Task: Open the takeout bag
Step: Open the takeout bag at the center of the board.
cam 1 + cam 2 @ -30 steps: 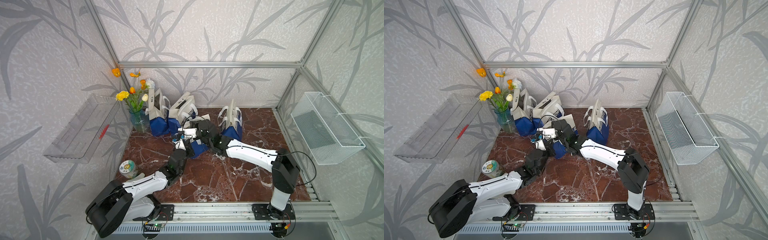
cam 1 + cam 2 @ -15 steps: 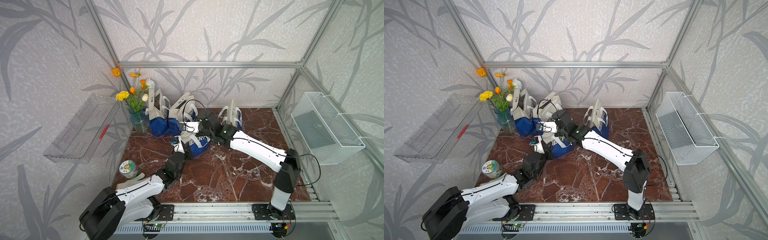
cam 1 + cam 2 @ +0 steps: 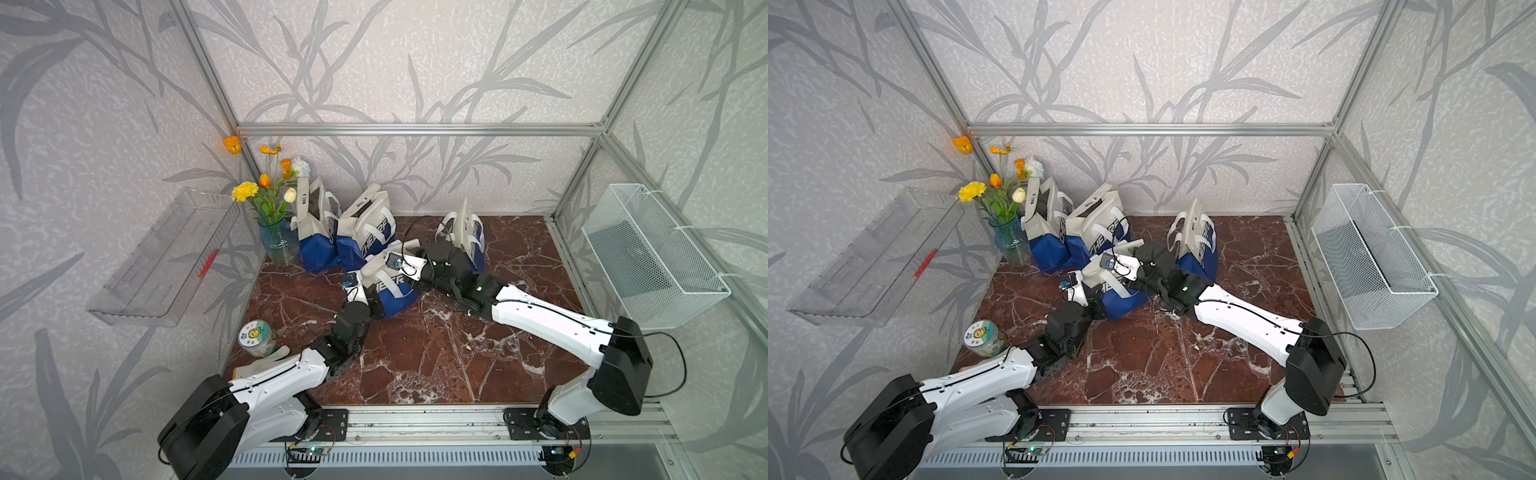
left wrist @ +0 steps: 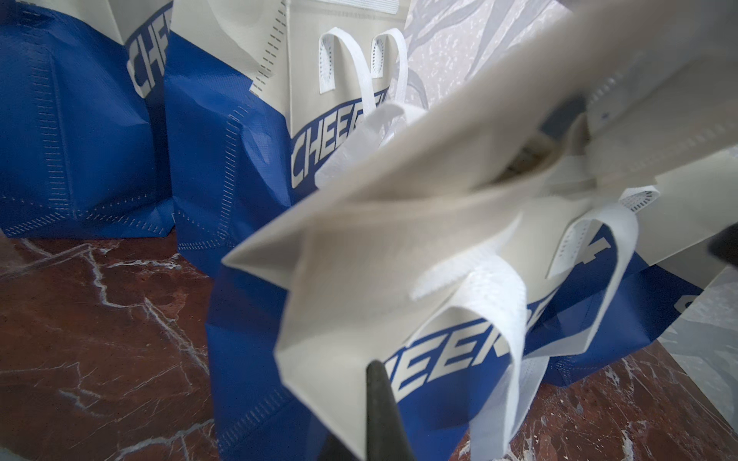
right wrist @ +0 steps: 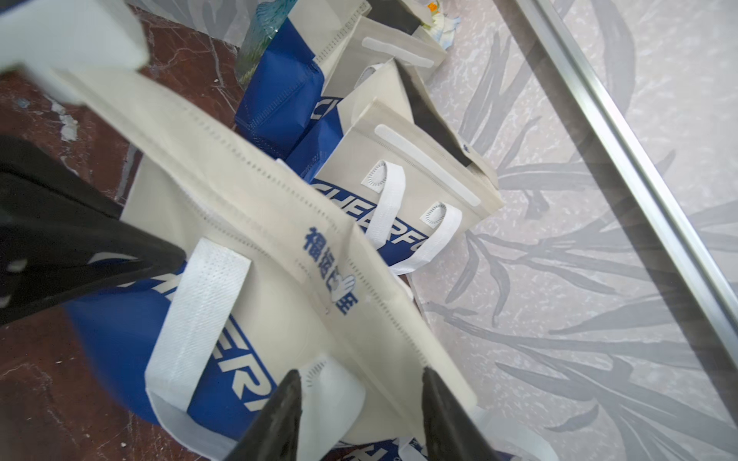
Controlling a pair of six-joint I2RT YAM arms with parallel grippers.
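Observation:
The takeout bag (image 3: 392, 286) (image 3: 1121, 297), blue below and cream above with white handles, stands mid-table between both arms. My left gripper (image 3: 371, 296) (image 4: 379, 385) is shut on the near corner of its cream flap; only one dark finger (image 4: 385, 415) shows. My right gripper (image 3: 395, 269) (image 5: 361, 385) is open at the bag's far side. The cream top edge (image 5: 303, 255) and a white handle (image 5: 331, 395) lie between its fingers, which do not press on them. In the left wrist view the flaps part slightly at a dark gap (image 4: 527, 159).
Two like bags (image 3: 318, 237) (image 3: 365, 232) stand at the back left, and one more (image 3: 467, 232) behind the right wrist. A flower vase (image 3: 279, 243), a round tin (image 3: 257, 337) and a glove (image 3: 259, 363) line the left edge. A wire basket (image 3: 648, 257) hangs on the right wall.
My right gripper has gone from shut to open, letting go of the bag's top, and its arm has swung to the right and a little toward the front. The left gripper stays shut on the flap.

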